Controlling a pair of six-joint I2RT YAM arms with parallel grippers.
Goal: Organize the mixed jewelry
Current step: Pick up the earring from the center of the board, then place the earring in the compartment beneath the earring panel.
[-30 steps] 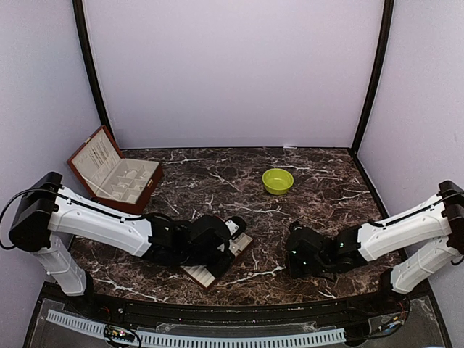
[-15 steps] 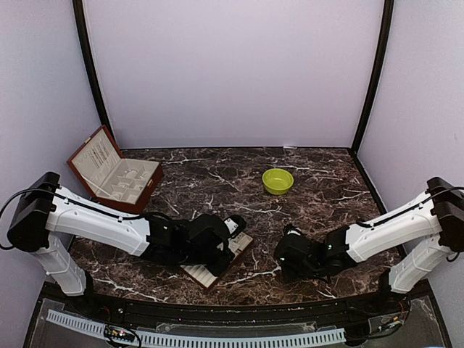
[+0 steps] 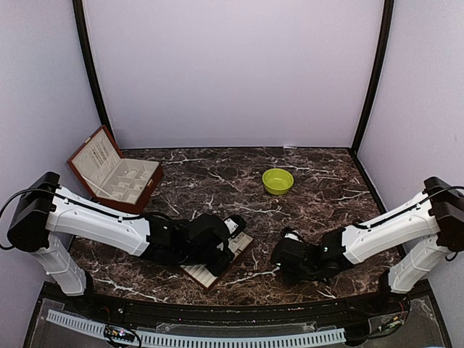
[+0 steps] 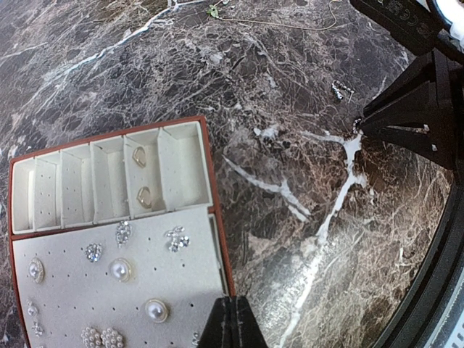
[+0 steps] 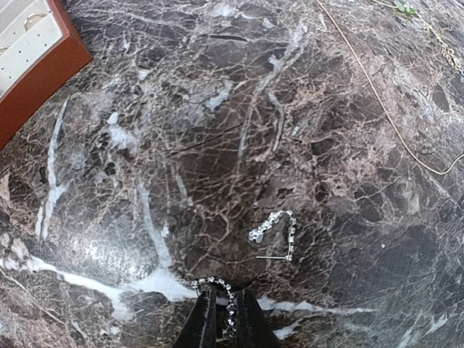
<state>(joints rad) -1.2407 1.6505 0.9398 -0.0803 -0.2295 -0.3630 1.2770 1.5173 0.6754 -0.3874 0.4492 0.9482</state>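
**Right gripper closes around one crystal earring; its twin lies just past the tips**

Right wrist view: the right gripper (image 5: pixel 221 319) has its fingers drawn almost together on a sparkling strand, the earring it is about to pinch. The strand loops out past the tips and runs back between them, roughly in line with the fingers. Whether it has left the table (image 5: pixel 181 145) I cannot tell. Just beyond the tips, a little to the right, the loose earring (image 5: pixel 291 235) lies free, bent like a hook with its post pointing sideways. A thin chain (image 5: pixel 377 94) trails farther off. The tray (image 5: pixel 51 69) shows only a corner, to the left of the gripper.

Left wrist view: this shows what the tray holds. There are hoop earrings (image 4: pixel 141 174) in one slot and pearl studs (image 4: pixel 119 270) on the pad, with the other slots bare. The left gripper (image 4: pixel 228 322) hovers over the tray's edge, clenched on nothing. The right gripper appears at the right, with a glint at its tip.

Top view: the jewelry is too small to make out. It does show that the right arm is nearer both crystal pieces, and that the tray lies to its left, under the left arm. The green bowl (image 3: pixel 278 180) and the open box (image 3: pixel 116 180) stand far back. I judge the carry runs leftward to the tray.
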